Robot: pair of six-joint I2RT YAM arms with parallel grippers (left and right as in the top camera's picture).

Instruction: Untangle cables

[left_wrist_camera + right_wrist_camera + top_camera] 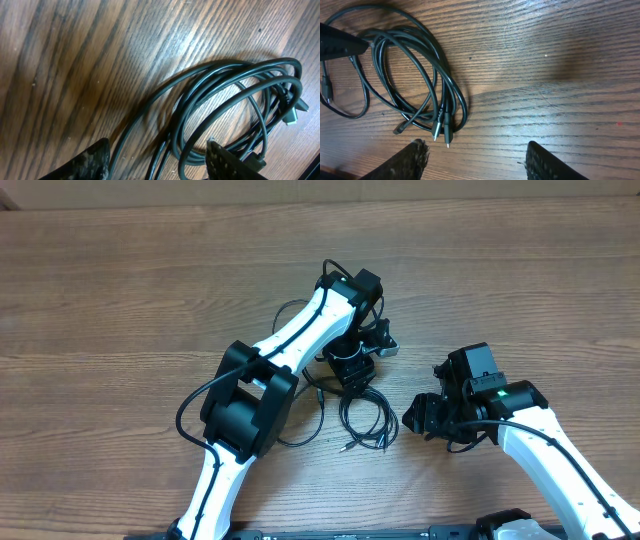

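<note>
You see thin black cables (415, 75) coiled upper left, silver-tipped plugs (437, 131) below, left fingers (95, 160) and right fingers (545, 162) both wide.

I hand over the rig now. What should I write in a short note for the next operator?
Left gripper: open, low over the cables, strands lying between its fingers, nothing clamped.
Right gripper: open and empty, over bare table beside the coil.
Cables: one overlapping coil near the table's middle, silver-tipped plugs side by side.
Done: nothing separated yet.
To do: pull each cable free.
</note>
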